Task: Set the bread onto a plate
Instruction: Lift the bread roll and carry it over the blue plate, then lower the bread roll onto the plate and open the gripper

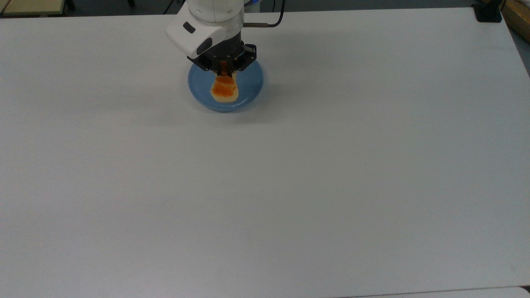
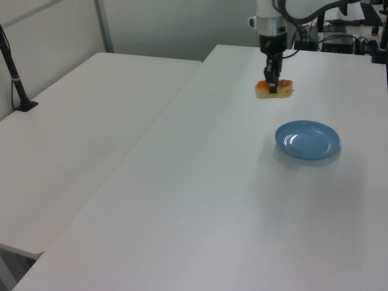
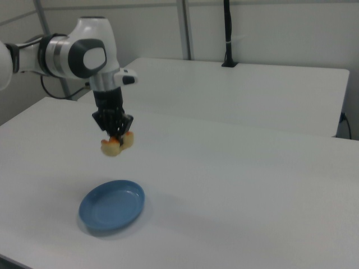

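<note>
End effector (image 1: 224, 73): closed on the bread, which is gripped near its middle and held clear of the bench.
Bread (image 3: 116, 143): carried in the air above the plate; in the left view (image 2: 274, 90) a clear gap is seen between the two.
Plate (image 2: 307, 139): light blue, lying flat on the white bench (image 1: 331, 165), nothing on it.
</note>
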{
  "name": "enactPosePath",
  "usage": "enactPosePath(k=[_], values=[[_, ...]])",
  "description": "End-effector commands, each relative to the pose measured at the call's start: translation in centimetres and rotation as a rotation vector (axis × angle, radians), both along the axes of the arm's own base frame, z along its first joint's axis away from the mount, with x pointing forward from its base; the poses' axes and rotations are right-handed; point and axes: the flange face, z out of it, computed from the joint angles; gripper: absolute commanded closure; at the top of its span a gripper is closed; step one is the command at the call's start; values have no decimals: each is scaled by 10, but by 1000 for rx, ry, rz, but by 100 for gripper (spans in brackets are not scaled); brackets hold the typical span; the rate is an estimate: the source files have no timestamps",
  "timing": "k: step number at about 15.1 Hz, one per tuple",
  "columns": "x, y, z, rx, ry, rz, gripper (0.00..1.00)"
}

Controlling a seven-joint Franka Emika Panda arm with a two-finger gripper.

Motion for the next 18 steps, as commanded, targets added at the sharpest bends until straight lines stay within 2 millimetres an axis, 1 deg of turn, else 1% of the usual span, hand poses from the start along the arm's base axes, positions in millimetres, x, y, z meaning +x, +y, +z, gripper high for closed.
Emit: enactPosePath(k=[1, 4, 6, 7, 8, 9, 10, 11, 14, 16, 17, 18], values=[[-30, 7, -59, -17, 111, 41, 81], [-41, 11, -85, -42, 164, 65, 80], [-44, 10, -99, -43, 165, 64, 80], [-45, 10, -108, -46, 173, 64, 75], [-44, 10, -120, -51, 188, 66, 58], [-43, 7, -128, -65, 201, 69, 31], [-42, 6, -130, -67, 203, 61, 3], [-42, 5, -130, -68, 204, 61, 0], [-43, 4, -129, -68, 208, 64, 0], [-42, 4, -123, -67, 204, 66, 0], [-41, 4, -114, -65, 187, 64, 0], [-37, 2, -95, -60, 150, 61, 0]])
